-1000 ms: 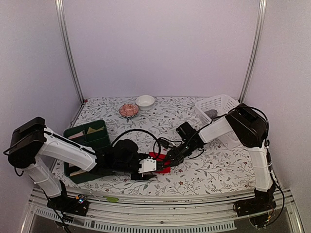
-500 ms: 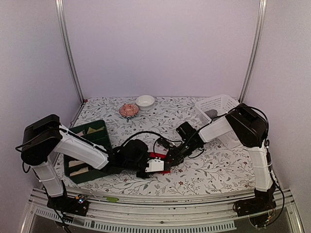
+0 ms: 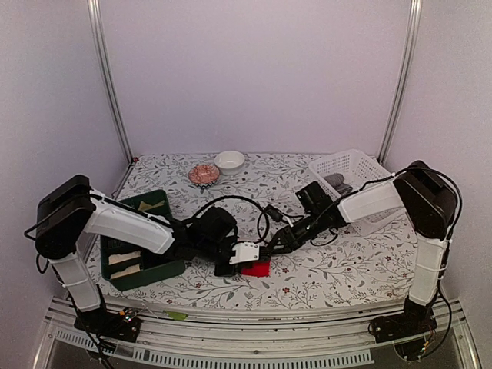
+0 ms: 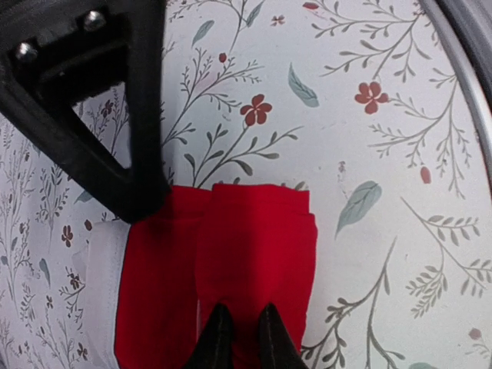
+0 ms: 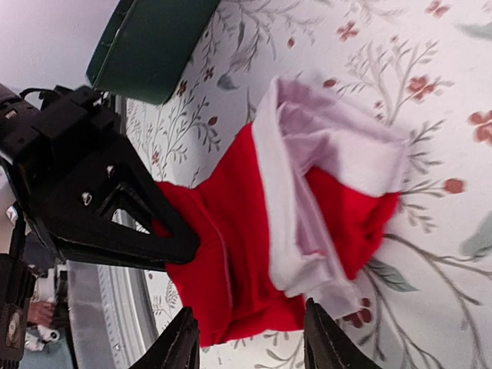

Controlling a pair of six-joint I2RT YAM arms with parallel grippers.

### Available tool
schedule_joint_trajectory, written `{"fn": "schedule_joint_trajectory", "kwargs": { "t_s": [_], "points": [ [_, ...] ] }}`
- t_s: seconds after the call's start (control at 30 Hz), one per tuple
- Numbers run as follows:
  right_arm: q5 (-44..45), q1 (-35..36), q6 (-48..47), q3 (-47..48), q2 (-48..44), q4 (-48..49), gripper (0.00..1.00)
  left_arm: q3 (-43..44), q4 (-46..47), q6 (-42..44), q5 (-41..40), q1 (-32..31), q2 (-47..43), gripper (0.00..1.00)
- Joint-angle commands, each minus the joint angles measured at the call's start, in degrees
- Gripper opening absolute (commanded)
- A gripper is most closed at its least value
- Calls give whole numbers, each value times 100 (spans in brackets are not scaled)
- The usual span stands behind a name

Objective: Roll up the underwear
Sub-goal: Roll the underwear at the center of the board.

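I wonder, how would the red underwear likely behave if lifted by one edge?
Probably floppy: the red underwear lies in soft folds and its pale waistband sags loosely. Likely light: it looks like thin cloth, nearly flat where the left fingers pinch it. Pushed, it would probably bunch up rather than slide whole.

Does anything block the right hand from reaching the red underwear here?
Nothing visible does. The right hand, jaws apart, is at the edge of the red underwear on the floral table, and the left hand pinches a fold from the other side. The green bin and white basket sit well apart.
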Motion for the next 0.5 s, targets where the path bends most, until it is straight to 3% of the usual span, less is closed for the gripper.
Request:
{"fn": "schedule_joint_trajectory", "kwargs": {
  "t_s": [0.0,0.2,0.33,0.47],
  "points": [
    [1297,-132,-190,-351,-678,524,48,220,-1618,-258,996,203,209,4],
    [1712,-31,-189,-1736,-2074,1414,50,863,-2307,-445,1821,706,369,3],
    [2271,586,-822,-2312,-2822,1505,50,1579,-2995,-424,2393,1023,900,4],
    [2780,1210,-1252,-2402,-2857,1547,51,2310,-3697,-358,2836,1257,1656,4]
  ]
}}
